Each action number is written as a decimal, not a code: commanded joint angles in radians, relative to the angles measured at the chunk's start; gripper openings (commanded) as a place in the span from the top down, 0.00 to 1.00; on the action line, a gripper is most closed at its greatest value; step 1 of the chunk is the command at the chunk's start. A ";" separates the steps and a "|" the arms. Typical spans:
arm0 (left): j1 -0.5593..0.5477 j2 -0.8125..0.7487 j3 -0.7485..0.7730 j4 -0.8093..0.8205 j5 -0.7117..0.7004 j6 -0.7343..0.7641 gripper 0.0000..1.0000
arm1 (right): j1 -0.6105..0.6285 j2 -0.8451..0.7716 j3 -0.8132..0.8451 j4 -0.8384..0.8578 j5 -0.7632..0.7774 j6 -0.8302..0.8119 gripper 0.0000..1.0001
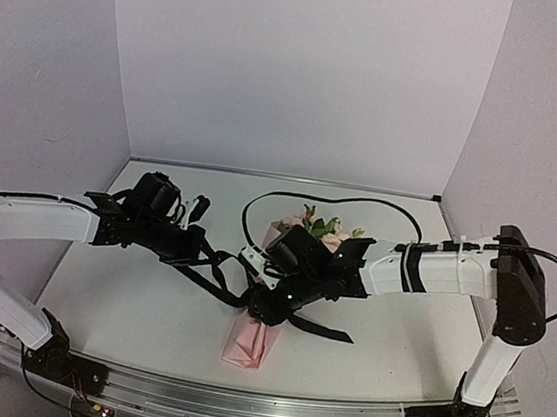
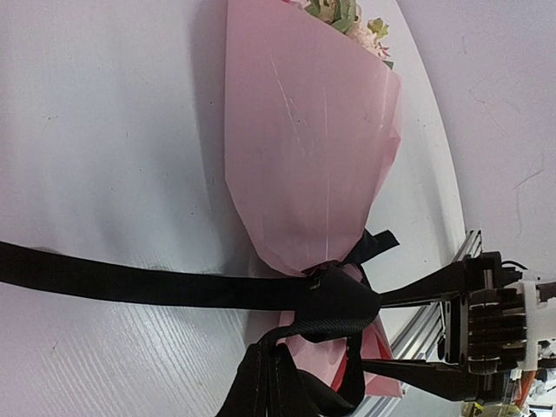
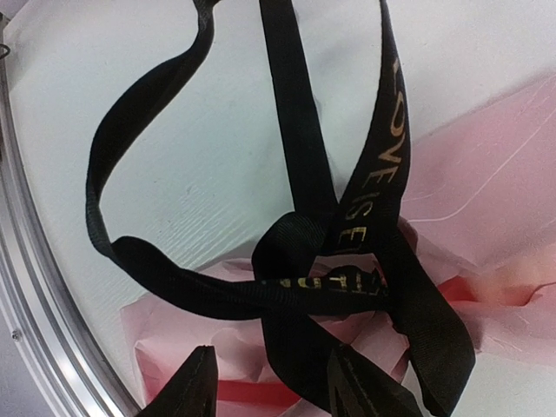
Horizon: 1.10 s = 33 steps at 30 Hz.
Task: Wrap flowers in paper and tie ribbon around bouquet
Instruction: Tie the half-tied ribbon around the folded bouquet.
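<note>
Evidently the wrapping is done and the tying is under way. The bouquet (image 1: 249, 344) lies on the table (image 1: 127, 302) at lower centre of the overhead view. Its flowers (image 1: 321, 229) point toward the back wall, and the paper (image 2: 304, 148) is drawn into a cone around them. The ribbon (image 3: 287, 130) goes round the narrow neck of the cone and bunches into a knot (image 3: 300, 261).

The left gripper (image 1: 189, 247), at centre left of the overhead view, has its jaws closed. A strand of ribbon runs from it to the knot, so I judge that it is gripping the ribbon. The right gripper (image 3: 274, 356) has its jaws apart, one either side of the ribbon just below the knot, and they clamp nothing.

The next move calls for the right jaws to close on one strand only, close to the knot. The strand should then be drawn away from the left gripper's pull, so that the knot tightens without crushing the paper or dragging the bouquet across the table.

- The stems are hidden inside the paper.
- The left fingers themselves show at the bottom of the left wrist view.
- Whether the bunch is a finished knot or only a crossing I cannot tell.
- The pale lettering reads only in part.
- Loops of ribbon run off the upper edge of the right wrist view.
</note>
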 commanded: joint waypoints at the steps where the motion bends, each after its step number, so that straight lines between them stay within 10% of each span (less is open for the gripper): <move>1: 0.014 -0.002 0.043 -0.008 0.030 0.018 1.00 | 0.000 0.021 0.046 -0.044 0.014 -0.023 0.55; 12: 0.025 -0.012 0.031 -0.005 0.049 0.019 1.00 | 0.001 0.056 0.105 -0.129 0.037 -0.043 0.71; 18: 0.030 -0.019 0.019 -0.006 0.057 0.018 1.00 | 0.001 0.037 0.111 -0.151 0.061 -0.036 0.99; 33: 0.030 -0.006 -0.013 0.018 0.071 0.006 1.00 | -0.026 -0.156 -0.003 -0.162 0.095 0.157 1.00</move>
